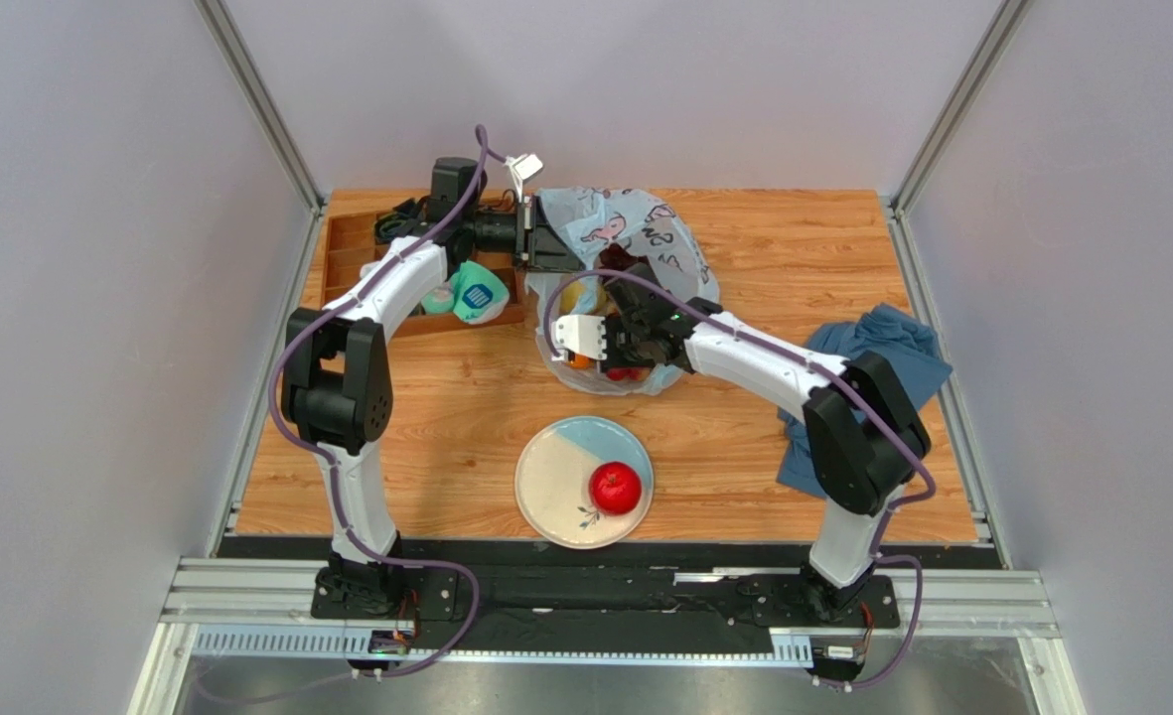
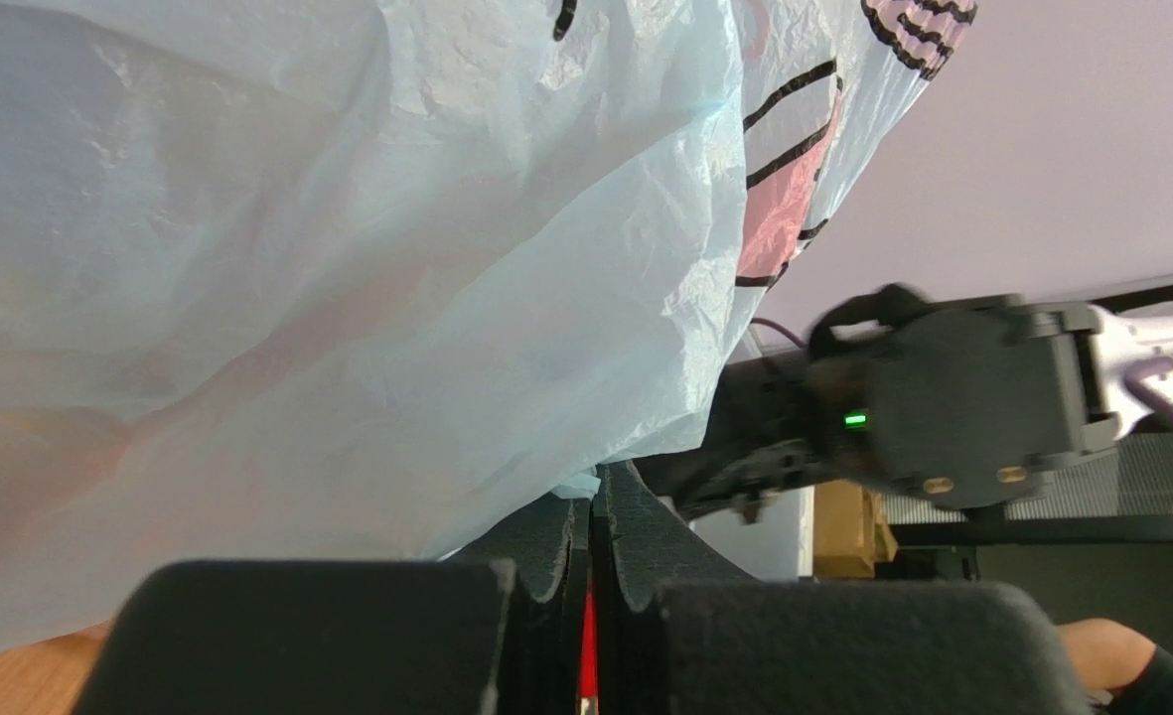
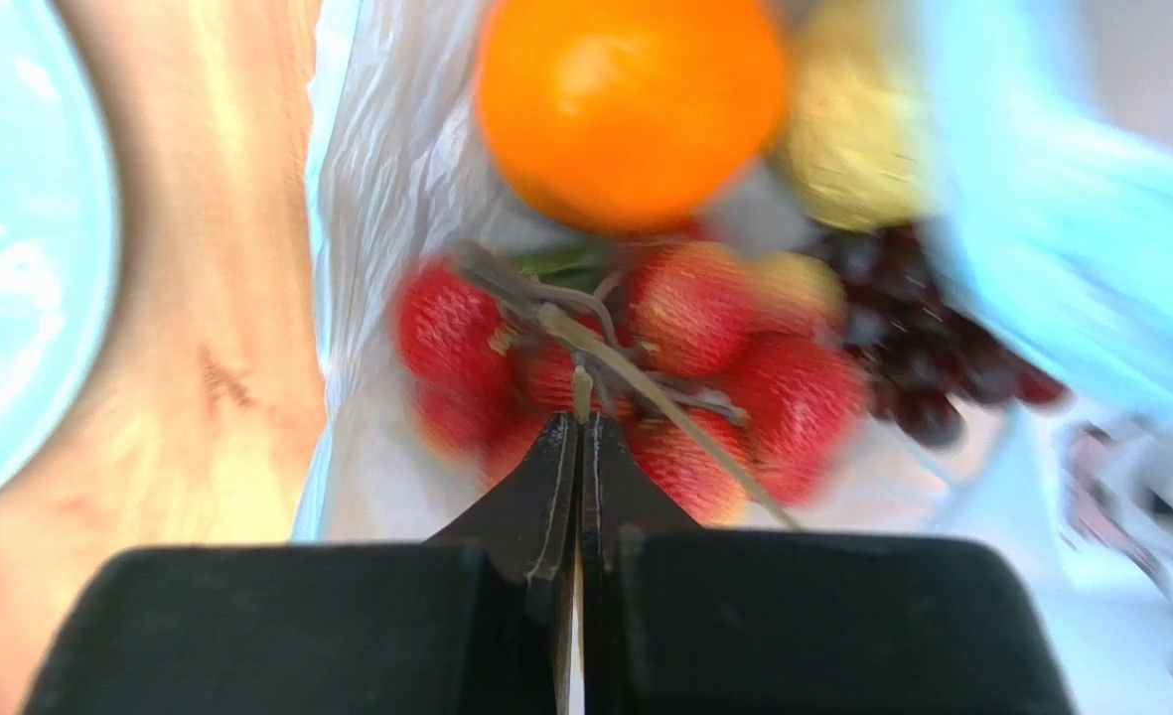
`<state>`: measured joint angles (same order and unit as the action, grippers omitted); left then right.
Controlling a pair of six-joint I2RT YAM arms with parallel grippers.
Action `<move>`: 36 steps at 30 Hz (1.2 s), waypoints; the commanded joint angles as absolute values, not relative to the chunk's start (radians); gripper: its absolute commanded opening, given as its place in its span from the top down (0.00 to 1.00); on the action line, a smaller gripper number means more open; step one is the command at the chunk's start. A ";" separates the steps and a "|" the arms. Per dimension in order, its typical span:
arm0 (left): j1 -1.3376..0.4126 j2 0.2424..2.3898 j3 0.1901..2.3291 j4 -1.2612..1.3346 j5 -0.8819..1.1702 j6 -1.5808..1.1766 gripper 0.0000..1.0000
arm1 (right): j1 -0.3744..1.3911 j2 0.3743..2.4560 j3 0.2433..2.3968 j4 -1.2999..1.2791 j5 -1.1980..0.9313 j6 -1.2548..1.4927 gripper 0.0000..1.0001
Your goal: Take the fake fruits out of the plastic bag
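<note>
plastic bag [image 1: 630, 231] at back-centre of table [image 1: 443, 432], long axis far-to-near, mouth facing near | left gripper [image 1: 543, 239] clamped on the left of its mouth's rim | right gripper [image 3: 579, 429] inside mouth, pinched on red fruit cluster [image 3: 682, 313] stem | apple [image 1: 615, 486] on plate [image 1: 547, 480]

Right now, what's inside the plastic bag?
An orange, a yellow pear, dark grapes and a red fruit cluster lie in the plastic bag. Anything beneath them is covered.
</note>
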<state>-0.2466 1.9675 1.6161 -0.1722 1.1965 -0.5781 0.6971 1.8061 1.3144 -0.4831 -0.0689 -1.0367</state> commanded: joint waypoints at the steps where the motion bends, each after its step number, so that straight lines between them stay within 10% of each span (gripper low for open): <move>1: -0.244 1.963 1.618 -0.135 1.218 -0.580 1.00 | 0.704 1.605 1.365 -0.538 -0.161 -0.934 1.00; 36: -0.232 2.016 1.669 -0.153 1.212 -0.568 1.00 | 0.991 1.767 1.442 -0.769 -0.411 -0.773 0.91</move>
<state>-0.2348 2.0136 1.6260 -0.1719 1.1957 -0.5747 0.9817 1.7557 1.4071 -0.7879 -0.4458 -0.8036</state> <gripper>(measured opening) 0.007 0.068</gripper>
